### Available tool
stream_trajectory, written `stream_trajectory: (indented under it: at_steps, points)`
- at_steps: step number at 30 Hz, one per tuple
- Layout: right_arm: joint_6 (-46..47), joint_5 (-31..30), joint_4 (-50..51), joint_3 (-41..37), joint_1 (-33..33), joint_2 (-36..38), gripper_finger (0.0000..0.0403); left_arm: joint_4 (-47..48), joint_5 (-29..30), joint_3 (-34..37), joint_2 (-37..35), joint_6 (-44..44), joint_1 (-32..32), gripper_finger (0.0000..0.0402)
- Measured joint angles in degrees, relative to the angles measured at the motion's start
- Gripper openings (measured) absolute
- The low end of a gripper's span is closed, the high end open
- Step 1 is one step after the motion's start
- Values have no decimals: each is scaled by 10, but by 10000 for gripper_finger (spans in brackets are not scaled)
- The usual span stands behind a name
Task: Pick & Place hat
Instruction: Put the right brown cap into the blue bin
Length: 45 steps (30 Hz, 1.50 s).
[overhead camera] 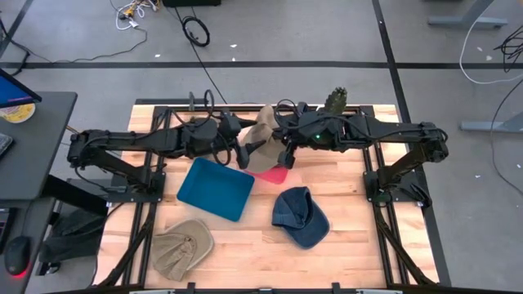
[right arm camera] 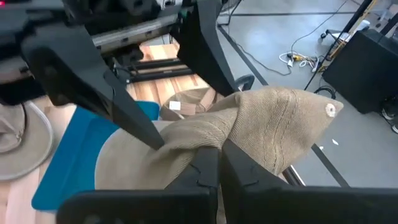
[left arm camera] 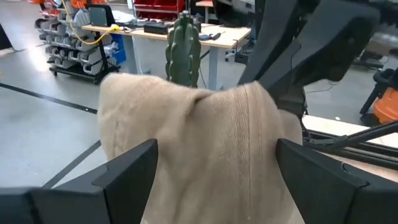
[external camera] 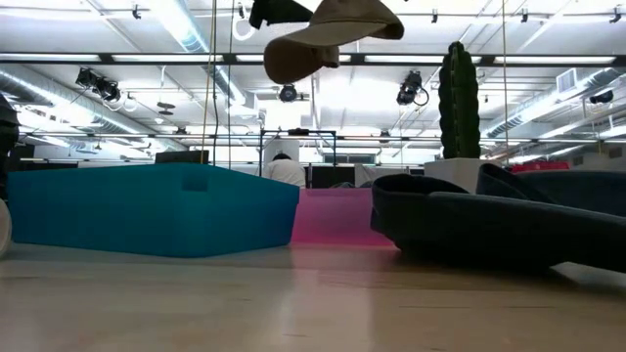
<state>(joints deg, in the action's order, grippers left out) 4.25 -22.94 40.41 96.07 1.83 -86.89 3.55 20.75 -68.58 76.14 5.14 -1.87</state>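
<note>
1. Lying at the desk's [overhead camera: 343, 253] 7 o'clock: second tan hat [overhead camera: 181, 246].
2. Reaching in from 9 o'clock: left end effector [overhead camera: 243, 153], fingers spread apart around the raised tan hat [overhead camera: 263, 140].
3. Pinching that hat from 3 o'clock: right end effector [overhead camera: 282, 155], clamped shut, above the blue bin [overhead camera: 216, 189] and navy cap [overhead camera: 301, 216].

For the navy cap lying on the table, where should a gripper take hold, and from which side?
The navy cap lies flat and apart from the blue bin. Probably best: come straight down and pinch the soft crown fabric, which bunches easily; its flat brim hugs the table, leaving little for fingers to get under.
</note>
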Motion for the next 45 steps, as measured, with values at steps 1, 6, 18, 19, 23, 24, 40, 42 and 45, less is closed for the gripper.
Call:
stream_trajectory:
  at_steps: [1,6,18,19,23,24,40,42,45]
  points:
    - [0,0,-6,0,0,0,0,0,0,0,0,-2,0,332]
    - [0,7,-37,0,0,0,0,-1,0,0,0,-2,0,332]
    - [12,28,-45,0,-2,-18,0,-1,2,0,0,37,-2,242]
    - [11,28,-45,0,-2,-19,0,0,2,0,0,41,-2,222]
    - [9,28,-44,0,-2,-20,0,2,-17,0,0,47,-2,133]
    - [9,28,-44,0,-2,-21,0,3,-24,0,0,47,-2,109]
    - [-32,-23,-16,0,-3,9,131,38,-1,0,-7,218,-2,8]
    - [-35,-42,-7,0,-3,14,155,39,20,0,-12,252,-2,8]
    - [-47,-67,3,0,-3,21,185,62,66,0,-27,323,-1,8]
